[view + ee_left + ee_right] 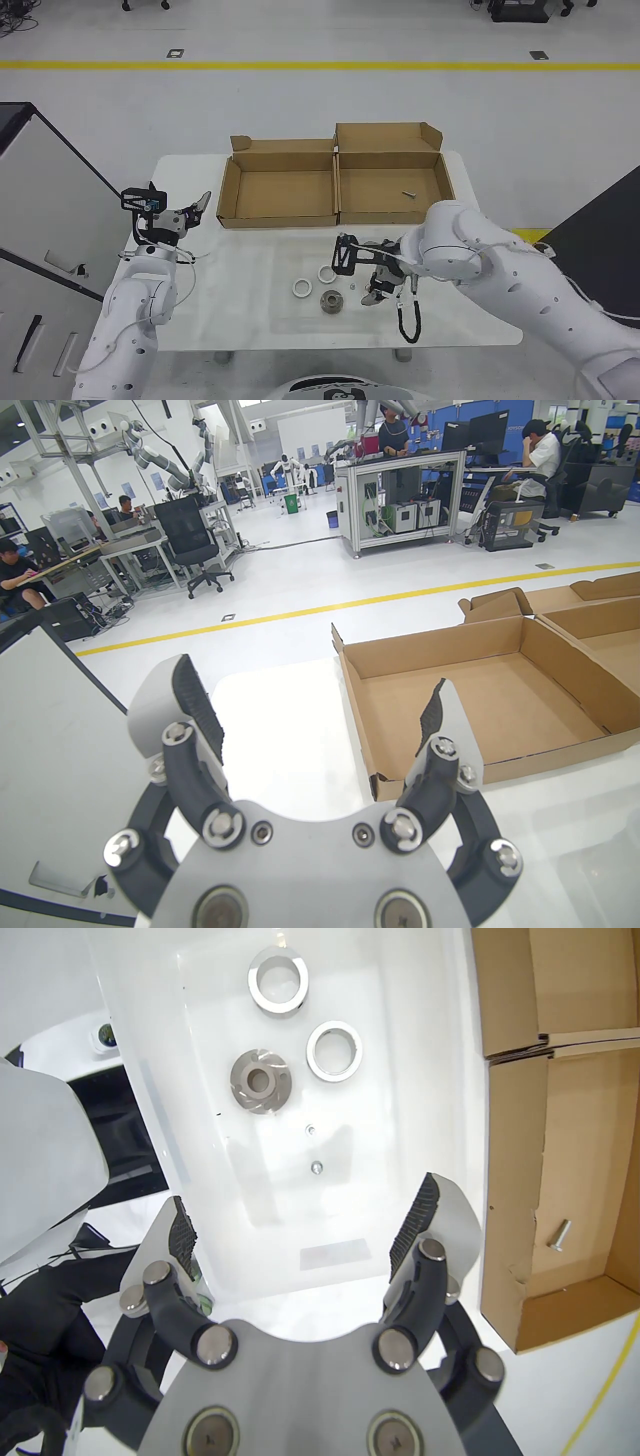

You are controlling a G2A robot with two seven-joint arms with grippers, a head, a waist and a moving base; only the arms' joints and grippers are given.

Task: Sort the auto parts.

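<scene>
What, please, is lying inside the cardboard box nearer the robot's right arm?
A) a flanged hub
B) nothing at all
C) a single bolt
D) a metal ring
C: a single bolt lies alone on the floor of that box, and the right wrist view shows the same.

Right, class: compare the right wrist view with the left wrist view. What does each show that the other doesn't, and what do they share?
Right wrist view, not the left: two metal rings, a flanged hub and two small fasteners on the table, a bolt lying in one cardboard box, and the right gripper, fingers open.
Left wrist view, not the right: the left gripper, fingers open, and a workshop with desks and an office chair.
Both: the table, that box and the second box beside it.
</scene>
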